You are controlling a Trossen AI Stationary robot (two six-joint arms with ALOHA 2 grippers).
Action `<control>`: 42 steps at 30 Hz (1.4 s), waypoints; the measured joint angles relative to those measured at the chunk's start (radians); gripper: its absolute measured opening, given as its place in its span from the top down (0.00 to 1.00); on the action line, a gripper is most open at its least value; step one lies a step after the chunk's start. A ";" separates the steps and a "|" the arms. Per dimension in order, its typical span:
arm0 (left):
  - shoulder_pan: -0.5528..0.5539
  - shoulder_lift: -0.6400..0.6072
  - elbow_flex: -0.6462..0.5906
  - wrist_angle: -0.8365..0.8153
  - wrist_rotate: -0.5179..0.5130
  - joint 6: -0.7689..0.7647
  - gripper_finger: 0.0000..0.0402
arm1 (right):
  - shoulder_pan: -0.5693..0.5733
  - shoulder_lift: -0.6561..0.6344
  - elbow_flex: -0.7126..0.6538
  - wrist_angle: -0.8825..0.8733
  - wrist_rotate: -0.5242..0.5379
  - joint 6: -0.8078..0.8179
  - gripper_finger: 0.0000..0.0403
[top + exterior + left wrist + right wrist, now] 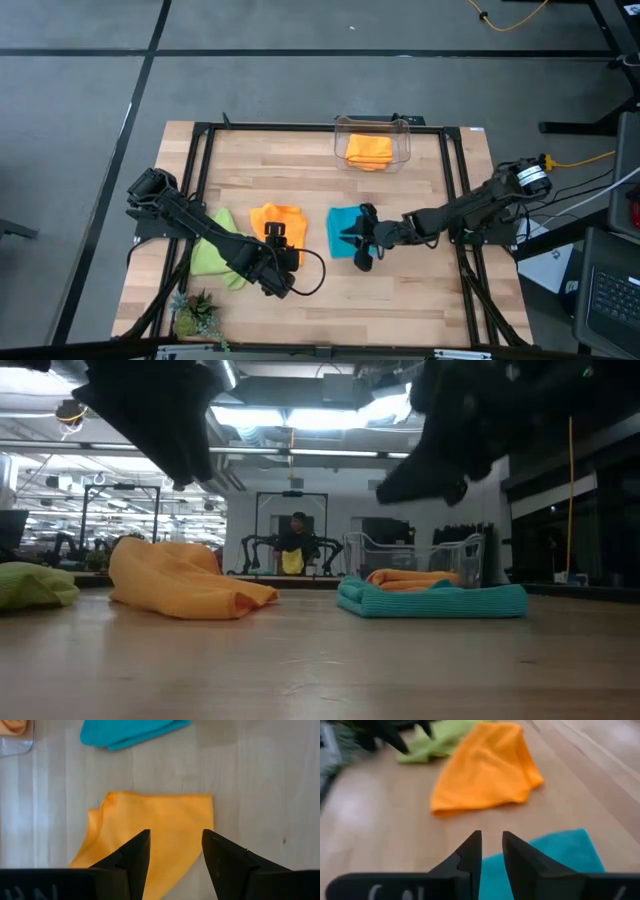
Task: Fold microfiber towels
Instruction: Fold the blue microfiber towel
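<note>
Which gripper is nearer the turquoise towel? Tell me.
Right. The right gripper hangs directly over the turquoise towel, jaws slightly apart. The left gripper is off to the side, above the orange towel on the table.

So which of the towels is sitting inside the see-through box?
The orange towel at the far edge of the table, inside the clear bin. The other orange towel, the lime green towel and the turquoise towel all lie on the bare wood.

Orange towel (283, 222), turquoise towel (343, 228), lime towel (213, 255)
</note>
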 joint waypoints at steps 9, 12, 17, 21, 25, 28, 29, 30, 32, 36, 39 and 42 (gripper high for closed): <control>0.005 0.000 0.000 0.050 -0.001 0.001 0.57 | 0.096 -0.068 0.002 -0.096 0.075 0.019 0.80; 0.015 0.000 0.000 0.078 -0.010 0.001 0.57 | 0.119 -0.081 0.002 -0.223 0.151 0.091 0.80; 0.051 0.036 0.000 0.202 -0.010 0.054 0.57 | 0.146 -0.083 0.002 -0.401 0.162 0.219 0.80; 0.089 0.082 0.000 0.328 -0.010 0.187 0.57 | 0.156 -0.084 0.002 -0.438 0.162 0.214 0.80; 0.141 0.116 0.000 0.445 -0.008 0.314 0.57 | 0.156 -0.084 0.002 -0.445 0.164 0.099 0.80; 0.205 0.119 0.000 0.486 0.066 0.363 0.57 | 0.156 -0.084 0.002 -0.475 0.212 0.044 0.80; 0.238 0.119 0.000 0.504 0.121 0.363 0.57 | 0.154 -0.084 0.002 -0.475 0.228 0.023 0.80; 0.274 0.119 0.000 0.515 0.178 0.363 0.57 | 0.150 -0.084 0.002 -0.473 0.245 -0.001 0.80; 0.347 0.112 0.000 0.530 0.289 0.379 0.57 | 0.137 -0.084 0.002 -0.472 0.274 -0.043 0.80; 0.451 0.108 0.002 0.559 0.428 0.389 0.57 | 0.095 -0.105 0.002 -0.530 0.275 0.005 0.80; 0.480 0.109 0.002 0.560 0.457 0.416 0.57 | 0.083 -0.147 0.003 -0.654 0.271 0.152 0.80; 0.479 0.109 0.001 0.577 0.463 0.448 0.57 | 0.083 -0.201 0.003 -0.759 0.255 0.304 0.80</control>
